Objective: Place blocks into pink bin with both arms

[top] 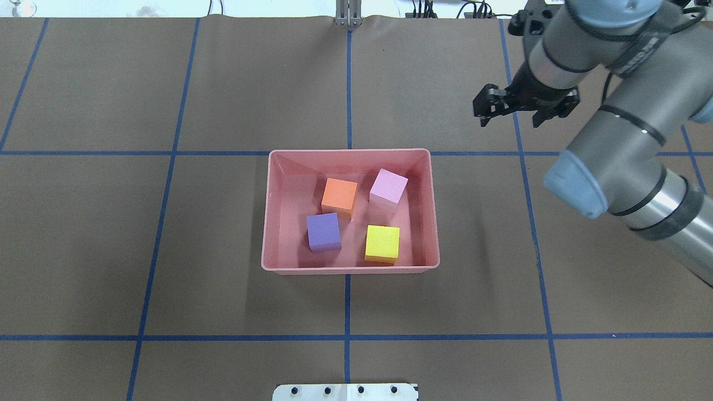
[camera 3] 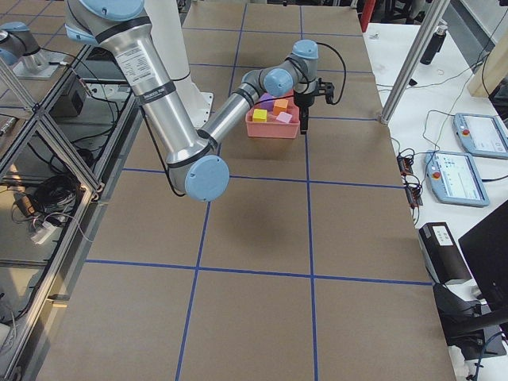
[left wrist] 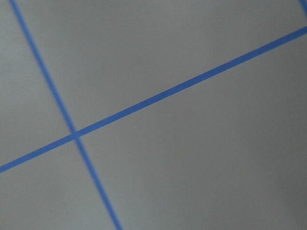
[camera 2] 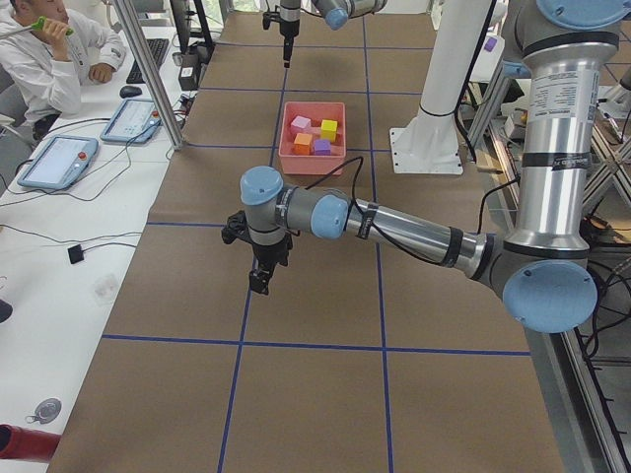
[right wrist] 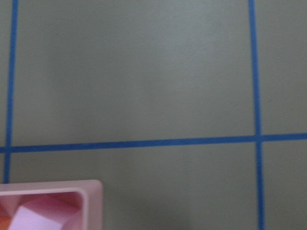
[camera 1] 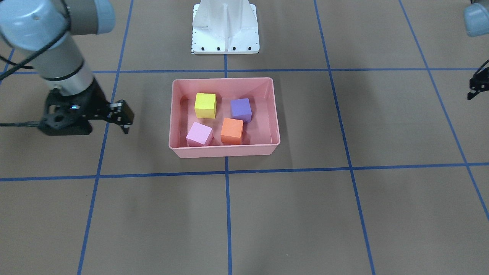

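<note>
The pink bin (camera 1: 225, 151) stands at the table's middle, and it also shows in the overhead view (top: 351, 270). All four blocks lie inside it: yellow (top: 382, 243), purple (top: 323, 231), orange (top: 340, 195) and light pink (top: 388, 186). My right gripper (top: 509, 114) hovers open and empty beyond the bin's far right corner; its wrist view shows mostly bare table and tape, with that bin corner (right wrist: 91, 191). My left gripper (camera 1: 475, 88) is far off to the bin's other side, cut by the frame edge; it is open. Its wrist view shows only bare table and tape.
The white base mount (camera 1: 225, 34) stands at the robot's side of the bin. Blue tape lines grid the brown table. A side table with tablets (camera 2: 59, 158) and a seated person (camera 2: 49, 49) runs along the far edge.
</note>
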Available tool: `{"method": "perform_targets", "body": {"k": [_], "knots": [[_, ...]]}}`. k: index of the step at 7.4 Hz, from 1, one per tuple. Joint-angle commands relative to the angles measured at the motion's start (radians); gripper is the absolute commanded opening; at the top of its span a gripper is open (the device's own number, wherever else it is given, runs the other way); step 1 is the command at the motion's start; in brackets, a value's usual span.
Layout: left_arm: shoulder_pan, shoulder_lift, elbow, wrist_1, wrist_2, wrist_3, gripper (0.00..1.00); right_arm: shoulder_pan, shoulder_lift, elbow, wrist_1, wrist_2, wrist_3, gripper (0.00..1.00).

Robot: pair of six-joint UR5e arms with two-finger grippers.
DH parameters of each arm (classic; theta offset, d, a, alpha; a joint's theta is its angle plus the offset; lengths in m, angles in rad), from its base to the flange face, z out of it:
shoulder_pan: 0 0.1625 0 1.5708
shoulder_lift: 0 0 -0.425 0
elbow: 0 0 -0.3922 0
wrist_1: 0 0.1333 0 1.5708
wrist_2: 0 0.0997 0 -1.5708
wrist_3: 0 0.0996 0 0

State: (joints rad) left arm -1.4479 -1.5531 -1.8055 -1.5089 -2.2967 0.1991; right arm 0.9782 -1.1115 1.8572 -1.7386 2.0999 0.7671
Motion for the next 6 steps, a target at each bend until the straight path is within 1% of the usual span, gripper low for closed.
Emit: {"method": "perform_targets", "body": {"k": [1, 2, 3, 4, 5, 6], "knots": [[-0.174, 0.045, 0.064, 0.001, -0.081, 0.098, 1.00, 0.193, -0.156, -0.007, 0.004, 0.083, -0.350, 0.99], [-0.186, 0.082, 0.063, -0.001, -0.079, 0.098, 1.00, 0.276, -0.230, -0.009, 0.002, 0.129, -0.487, 0.99], [-0.187, 0.093, 0.075, 0.001, -0.066, 0.089, 1.00, 0.327, -0.302, -0.009, 0.004, 0.143, -0.620, 0.99], [-0.196, 0.073, 0.113, -0.001, -0.063, 0.085, 1.00, 0.368, -0.360, -0.009, 0.004, 0.144, -0.706, 0.99], [-0.196, 0.068, 0.103, 0.001, -0.066, 0.077, 1.00, 0.405, -0.425, -0.010, 0.004, 0.141, -0.747, 0.99], [-0.196, 0.071, 0.103, 0.003, -0.069, 0.051, 1.00, 0.465, -0.465, -0.010, 0.005, 0.146, -0.747, 0.99]]}}
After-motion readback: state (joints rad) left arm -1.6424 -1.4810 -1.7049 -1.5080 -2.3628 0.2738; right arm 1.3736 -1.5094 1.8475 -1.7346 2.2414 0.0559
